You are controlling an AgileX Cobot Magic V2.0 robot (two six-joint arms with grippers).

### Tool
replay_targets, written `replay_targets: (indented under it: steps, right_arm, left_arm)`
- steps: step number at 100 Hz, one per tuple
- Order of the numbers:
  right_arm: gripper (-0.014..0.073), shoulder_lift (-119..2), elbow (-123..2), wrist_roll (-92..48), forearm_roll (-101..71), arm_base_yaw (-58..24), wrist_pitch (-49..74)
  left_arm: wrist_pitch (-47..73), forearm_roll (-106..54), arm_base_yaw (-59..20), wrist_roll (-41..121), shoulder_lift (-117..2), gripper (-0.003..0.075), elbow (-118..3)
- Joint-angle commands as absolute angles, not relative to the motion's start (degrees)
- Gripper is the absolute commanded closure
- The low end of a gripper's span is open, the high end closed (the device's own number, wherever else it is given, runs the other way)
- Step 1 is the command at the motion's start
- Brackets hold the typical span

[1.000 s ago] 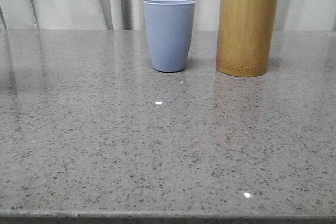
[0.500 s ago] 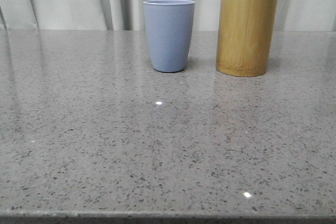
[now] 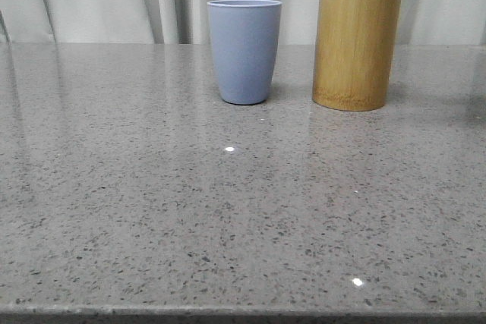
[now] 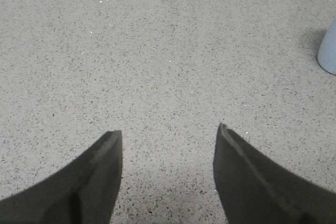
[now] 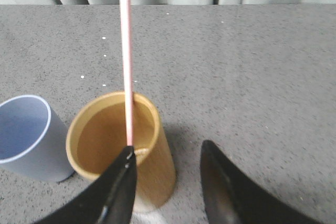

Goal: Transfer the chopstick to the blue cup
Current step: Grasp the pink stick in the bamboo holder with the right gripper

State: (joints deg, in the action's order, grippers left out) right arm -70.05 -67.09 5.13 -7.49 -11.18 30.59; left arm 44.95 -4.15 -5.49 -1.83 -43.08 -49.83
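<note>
— Checking your right wrist view: chopstick [image 5: 125, 61] stands upright inside the bamboo holder [image 5: 122, 150], beside the blue cup [image 5: 29, 137]?

— Yes. Right gripper [image 5: 165, 163] parted, empty; left gripper [image 4: 169, 141] wide. No readable markings.

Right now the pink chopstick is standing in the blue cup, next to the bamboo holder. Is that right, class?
Not quite. The chopstick stands in the bamboo holder, and the blue cup next to it is empty. The right wrist view shows this.
</note>
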Motion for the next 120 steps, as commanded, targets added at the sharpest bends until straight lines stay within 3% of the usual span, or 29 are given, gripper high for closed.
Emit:
replay_targets:
  steps: [1,46,120]
  right_arm:
    - [0.0281,-72.15,-71.62,4.42,-7.79,-11.97,26.15]
    - [0.0281,-83.46,-81.84,4.42,-8.4,-13.31,25.09]
    - [0.0281,-91.22,-86.52,4.42,-9.19,-13.89,19.87]
  left_arm:
    - [40.47,-4.3,-5.28,-2.35,-42.88,0.0344,-51.33]
    - [40.47,-4.3,-5.28,-2.35,-42.88,0.0344,-51.33]
    - [40.47,-4.3,-5.28,-2.35,-42.88,0.0344,-51.33]
